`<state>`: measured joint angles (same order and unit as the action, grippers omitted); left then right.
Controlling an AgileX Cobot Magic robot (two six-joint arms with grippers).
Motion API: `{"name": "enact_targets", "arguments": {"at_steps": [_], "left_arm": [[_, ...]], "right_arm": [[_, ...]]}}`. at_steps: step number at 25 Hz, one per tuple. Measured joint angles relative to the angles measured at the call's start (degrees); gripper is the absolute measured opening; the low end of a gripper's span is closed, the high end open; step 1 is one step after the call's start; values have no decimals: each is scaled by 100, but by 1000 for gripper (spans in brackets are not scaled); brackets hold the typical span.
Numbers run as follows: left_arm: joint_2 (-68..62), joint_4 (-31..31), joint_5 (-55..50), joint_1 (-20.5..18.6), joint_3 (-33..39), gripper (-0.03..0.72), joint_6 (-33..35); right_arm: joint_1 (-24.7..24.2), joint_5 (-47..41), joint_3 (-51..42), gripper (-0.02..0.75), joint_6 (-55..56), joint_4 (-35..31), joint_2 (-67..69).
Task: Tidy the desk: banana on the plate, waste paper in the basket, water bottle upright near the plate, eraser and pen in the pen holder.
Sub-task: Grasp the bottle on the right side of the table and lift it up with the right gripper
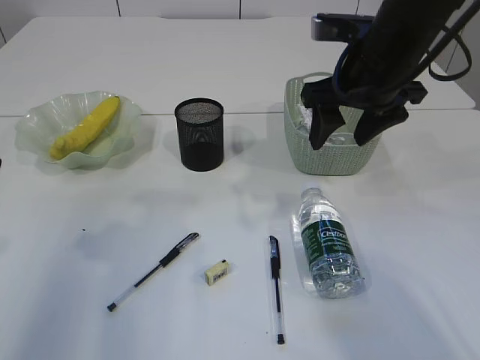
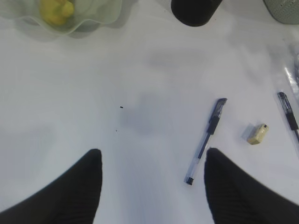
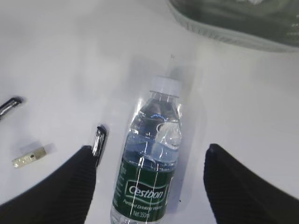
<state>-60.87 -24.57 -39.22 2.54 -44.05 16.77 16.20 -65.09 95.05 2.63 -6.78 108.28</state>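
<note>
The yellow banana (image 1: 86,127) lies on the pale green plate (image 1: 34,124) at the left. White waste paper (image 1: 304,113) shows inside the green woven basket (image 1: 330,154). My right gripper (image 1: 341,141) hangs open and empty over the basket's front rim. In the right wrist view the water bottle (image 3: 149,163) lies on its side below the open right gripper (image 3: 148,149), cap toward the basket. Two pens (image 1: 154,271) (image 1: 276,289) and the small eraser (image 1: 217,272) lie on the table. The black mesh pen holder (image 1: 199,135) stands upright. My left gripper (image 2: 153,154) is open and empty above bare table, left of a pen (image 2: 205,140).
The white table (image 1: 225,60) stretches far behind the objects. A seam between two tabletops runs behind the plate and the pen holder. The left arm does not show in the exterior view.
</note>
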Motion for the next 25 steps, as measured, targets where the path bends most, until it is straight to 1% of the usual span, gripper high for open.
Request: {"name": "enact_targets", "arguments": {"at_steps": [6, 16, 25], "left_arm": [[201, 284, -432, 0, 0, 488, -44], [213, 319, -518, 0, 0, 488, -44], [213, 319, -518, 0, 0, 487, -44]], "right_arm": [[11, 0, -462, 534, 214, 0, 48], [48, 8, -500, 534, 466, -249, 781], [57, 431, -500, 536, 586, -271, 1079]]}}
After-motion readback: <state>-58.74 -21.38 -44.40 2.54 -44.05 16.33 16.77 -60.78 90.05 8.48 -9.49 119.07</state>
